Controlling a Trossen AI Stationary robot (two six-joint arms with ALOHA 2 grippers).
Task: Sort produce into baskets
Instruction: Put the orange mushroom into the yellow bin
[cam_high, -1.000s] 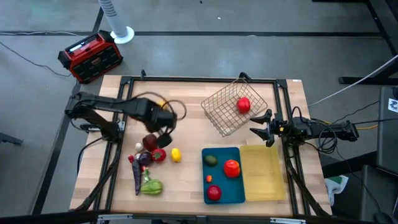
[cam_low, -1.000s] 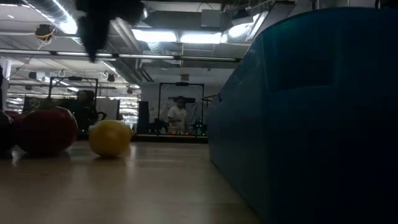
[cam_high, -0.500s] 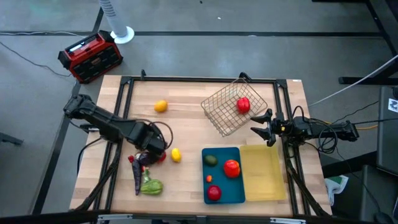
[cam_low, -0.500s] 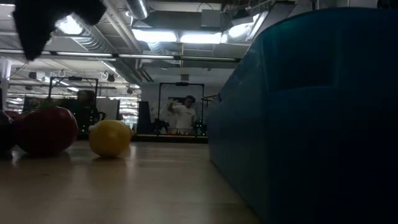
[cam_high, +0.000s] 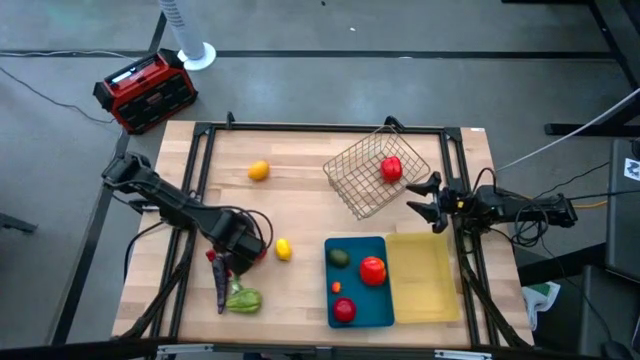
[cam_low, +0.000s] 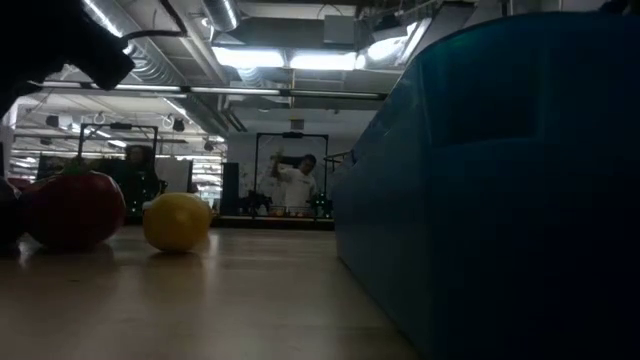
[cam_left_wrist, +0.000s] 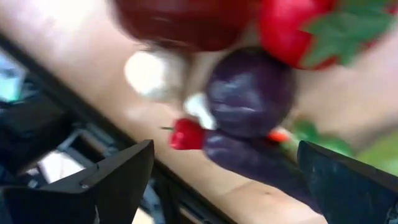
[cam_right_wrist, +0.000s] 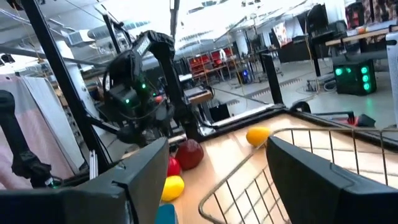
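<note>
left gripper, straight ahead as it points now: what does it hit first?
Most likely the dark purple vegetable, centred between the open fingers of the left gripper in its wrist view. A small red pepper and a white piece lie close beside it; depth is unclear, so either might touch first.

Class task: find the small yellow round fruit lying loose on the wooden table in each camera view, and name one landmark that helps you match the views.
High view: small yellow round fruit, left of the flat blue rectangular tray.
Low view: lower left, on the tabletop; tray wall fills the right.
Left wrist view: not in it.
Right wrist view: lower left.
Shared landmark: the blue tray.
</note>
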